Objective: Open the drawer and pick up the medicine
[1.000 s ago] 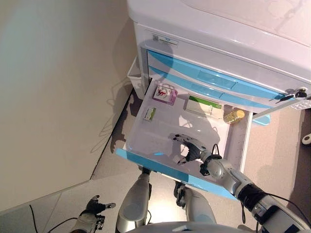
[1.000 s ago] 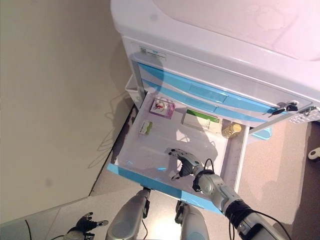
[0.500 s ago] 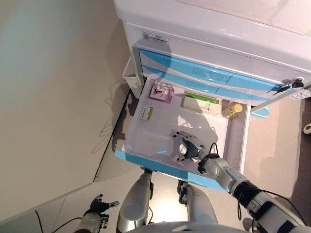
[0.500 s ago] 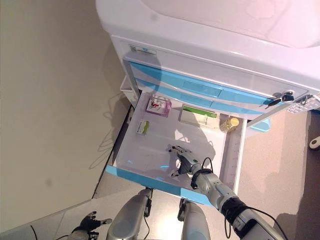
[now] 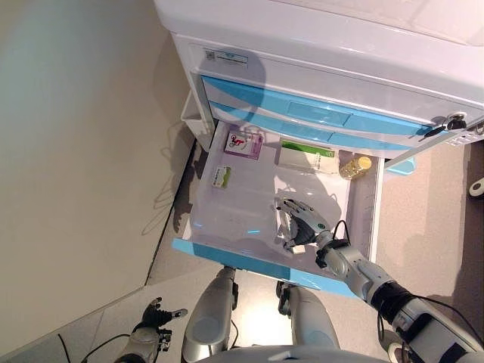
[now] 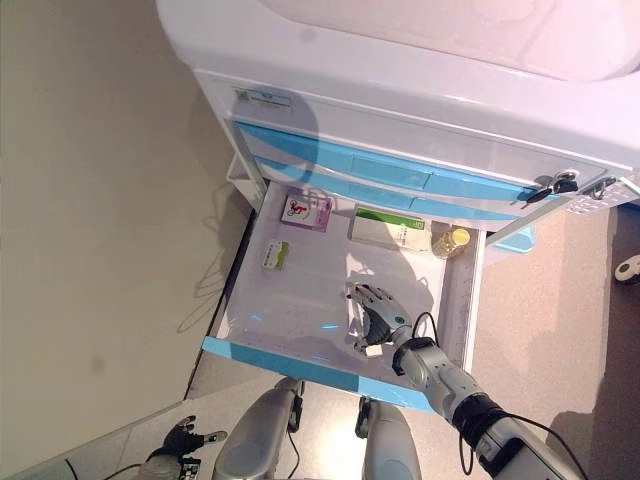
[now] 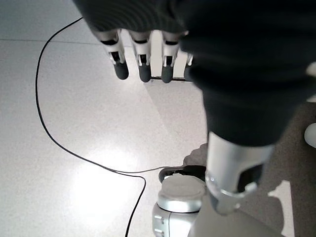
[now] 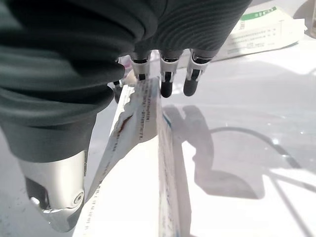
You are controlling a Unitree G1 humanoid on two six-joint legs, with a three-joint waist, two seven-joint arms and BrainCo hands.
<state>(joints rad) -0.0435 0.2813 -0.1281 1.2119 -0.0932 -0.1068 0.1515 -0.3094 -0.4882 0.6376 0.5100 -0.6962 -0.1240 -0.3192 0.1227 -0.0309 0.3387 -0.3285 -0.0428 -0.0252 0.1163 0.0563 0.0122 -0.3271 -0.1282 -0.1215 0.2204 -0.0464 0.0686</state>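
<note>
The white cabinet's lowest blue-fronted drawer [image 5: 227, 258] stands pulled out. My right hand [image 5: 301, 224] is inside it near the front right, fingers and thumb spread open around a flat white medicine box [image 8: 143, 148]. The box's end shows below the hand [image 5: 299, 248]. In the right wrist view the fingers [image 8: 166, 81] lie along one face of the box and the thumb [image 8: 54, 197] along the other. My left hand [image 5: 156, 314] hangs low at the lower left over the floor, fingers [image 7: 143, 64] straight and empty.
Also in the drawer are a purple box [image 5: 243, 144], a green-and-white box [image 5: 306, 156], a small yellow bottle [image 5: 354, 166] at the back and a small green packet [image 5: 221, 177]. Two shut blue drawers [image 5: 318, 117] sit above. A wall runs along the left.
My right hand has turned and its fingers are still spread open, now around the white box on the drawer floor. The whole picture has shifted, so the camera moved. The left hand stays idle.
</note>
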